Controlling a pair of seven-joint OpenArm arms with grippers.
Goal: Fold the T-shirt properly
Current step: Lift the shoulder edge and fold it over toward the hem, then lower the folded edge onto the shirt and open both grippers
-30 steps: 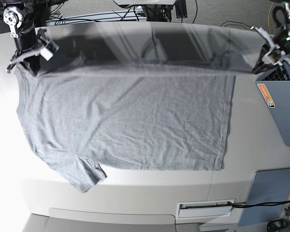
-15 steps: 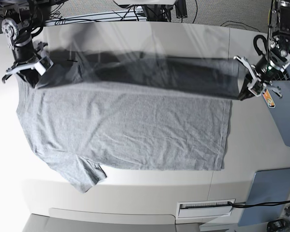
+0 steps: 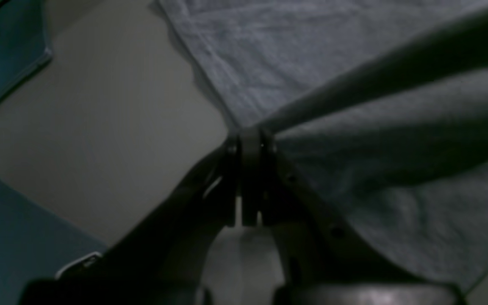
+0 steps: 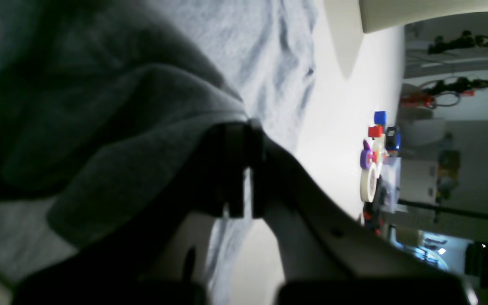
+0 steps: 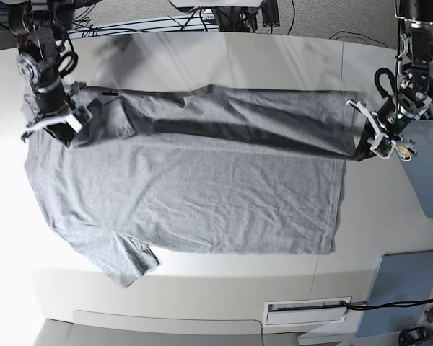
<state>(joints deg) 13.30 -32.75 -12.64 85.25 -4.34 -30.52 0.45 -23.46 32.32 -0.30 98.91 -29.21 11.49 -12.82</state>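
A large heather-grey short-sleeved cotton T-shirt [image 5: 195,194] lies spread across a pale cream tabletop [image 5: 202,274], seen from above. Its far long edge is lifted off the surface and stretched taut between two black robot arms, forming a raised band of cloth that casts a dark shadow on the flat part of the shirt beneath. The nearer half lies flat, with one short sleeve [image 5: 126,259] pointing toward the camera at the lower left.

The left gripper [image 5: 366,148], at the right side of the overhead view, has its jaws pinched tight on the hem corner; its wrist camera shows the fingers [image 3: 250,144] pressed together with grey fabric fanning out from them. The right gripper [image 5: 58,126], at the left of the overhead view, is likewise clamped on a bunched fold of cloth near the shoulder end, confirmed by its own wrist view [image 4: 239,131].

A blue-grey laptop [image 5: 429,166] with stickers sits at the table's right edge, just beside the left gripper.

This looks like the first lengthwise fold, caught midway. The next move probably calls for both arms to carry the raised edge toward the camera together, keeping it taut, then lower it evenly onto the flat half before releasing
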